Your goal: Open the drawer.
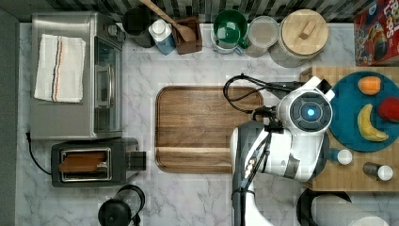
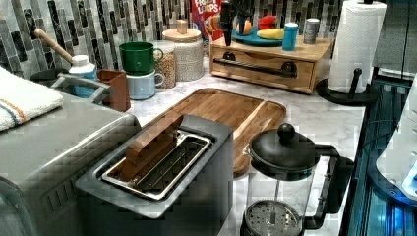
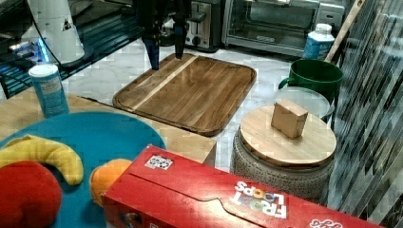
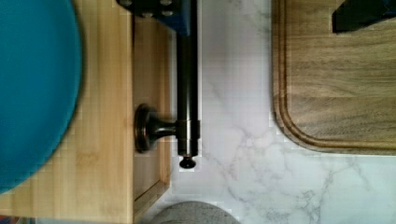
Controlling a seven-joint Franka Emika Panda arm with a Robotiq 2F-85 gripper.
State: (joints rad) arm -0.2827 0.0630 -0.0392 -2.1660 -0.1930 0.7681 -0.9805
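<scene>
A pale bamboo box with a flat top is seen at the back of the left view, standing on the white, grey-veined marble worktop (image 2: 314, 115). Its front is taken up by the drawer (image 2: 265, 69), whose light wood grain is crossed by a long, round black bar handle (image 2: 255, 66) carried on two flared black mounts. In the wrist view the bar is shown as a smooth dark cylinder (image 4: 187, 88) with a small knob at its end, held off the drawer front by one trumpet-shaped mount, and the drawer front appears to lie flush with the box.

A round teal plate (image 2: 253, 39) bearing fruit is set on the box top. Between the box and the steel toaster oven (image 1: 75, 75) a dark walnut tray (image 1: 207, 127) with rounded corners and a pale stripe is laid flat.

The end effector (image 3: 165, 47) is seen in the right view with its two dark, tapered fingers (image 3: 153, 54) spread apart and pointing downward, nothing held between them. In the wrist view one finger overlaps the handle bar, but it is well above the bar and not touching it.

The wall behind is covered with narrow grey and black mosaic tiles (image 2: 98, 22).
</scene>
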